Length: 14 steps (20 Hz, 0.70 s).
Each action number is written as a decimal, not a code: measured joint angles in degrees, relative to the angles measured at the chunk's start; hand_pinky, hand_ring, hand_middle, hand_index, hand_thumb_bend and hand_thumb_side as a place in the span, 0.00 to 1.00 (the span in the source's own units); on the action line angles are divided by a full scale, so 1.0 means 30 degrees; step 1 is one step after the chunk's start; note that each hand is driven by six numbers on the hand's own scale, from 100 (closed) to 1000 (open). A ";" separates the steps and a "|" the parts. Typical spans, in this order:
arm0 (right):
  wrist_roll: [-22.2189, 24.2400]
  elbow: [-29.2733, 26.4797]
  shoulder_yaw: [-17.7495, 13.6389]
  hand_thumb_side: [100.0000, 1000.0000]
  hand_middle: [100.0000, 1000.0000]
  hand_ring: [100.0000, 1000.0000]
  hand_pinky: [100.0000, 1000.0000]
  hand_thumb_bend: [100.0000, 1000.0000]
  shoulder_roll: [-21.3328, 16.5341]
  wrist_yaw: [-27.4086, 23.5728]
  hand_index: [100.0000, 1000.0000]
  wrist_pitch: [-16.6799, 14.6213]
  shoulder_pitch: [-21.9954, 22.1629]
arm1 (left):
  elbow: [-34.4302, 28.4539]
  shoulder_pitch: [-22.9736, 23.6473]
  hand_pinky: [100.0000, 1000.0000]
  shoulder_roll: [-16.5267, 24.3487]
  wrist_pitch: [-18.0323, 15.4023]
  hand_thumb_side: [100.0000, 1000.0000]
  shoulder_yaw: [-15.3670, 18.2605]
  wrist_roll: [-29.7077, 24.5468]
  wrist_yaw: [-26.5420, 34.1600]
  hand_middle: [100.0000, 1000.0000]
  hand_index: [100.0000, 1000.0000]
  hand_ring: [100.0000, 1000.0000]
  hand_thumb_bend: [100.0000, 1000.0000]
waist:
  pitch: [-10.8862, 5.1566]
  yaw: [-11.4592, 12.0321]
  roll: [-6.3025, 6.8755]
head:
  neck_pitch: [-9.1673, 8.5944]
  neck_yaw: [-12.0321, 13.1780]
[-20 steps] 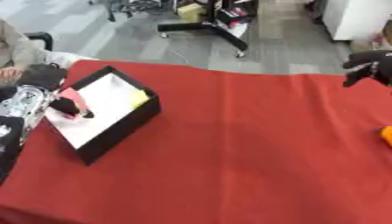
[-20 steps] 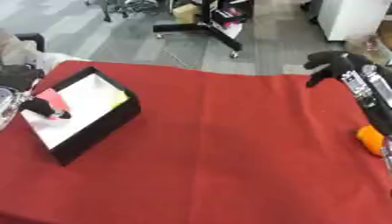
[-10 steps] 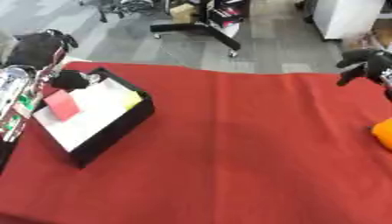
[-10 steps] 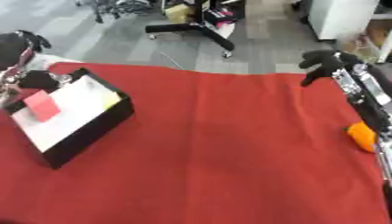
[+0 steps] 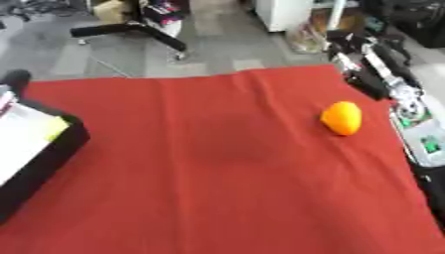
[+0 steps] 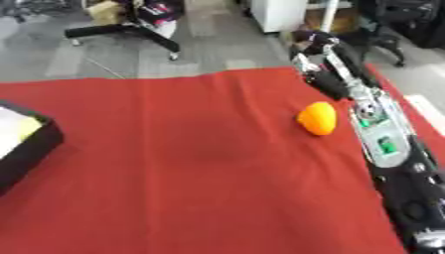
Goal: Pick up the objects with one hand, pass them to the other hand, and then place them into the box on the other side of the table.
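Orange object [image 6: 317, 118] near right robot hand [image 6: 315, 42]

no readable text, no labels, no brands, no numbers, no signs

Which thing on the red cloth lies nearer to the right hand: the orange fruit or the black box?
The orange fruit. It lies near the cloth's right edge, just below the right hand, while the black box sits at the far left edge.

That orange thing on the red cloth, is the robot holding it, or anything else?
No. The orange thing lies free on the cloth. The right hand is beyond it, apart. The left hand is partly in view at the left edge.
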 measured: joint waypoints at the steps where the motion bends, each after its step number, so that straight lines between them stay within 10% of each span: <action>1: 0.0016 0.0852 0.0110 1.00 0.93 0.84 0.84 0.00 -0.0395 0.0641 0.97 -0.0374 0.0024 | -0.0082 0.0146 0.71 -0.0324 -0.0288 0.71 -0.0072 0.0128 0.0540 0.47 0.69 0.47 0.28 | 0.0001 0.0027 -0.0037 | 0.0028 -0.0354; 14: 0.1557 0.7990 0.1315 1.00 0.92 0.88 0.86 0.00 -0.1501 0.6962 0.97 -0.3451 -0.1187 | -0.0173 0.1483 0.70 -0.3693 -0.1346 0.78 -0.0657 0.0635 0.2736 0.45 0.67 0.45 0.22 | 0.0234 0.0616 -0.0112 | 0.0180 -0.1608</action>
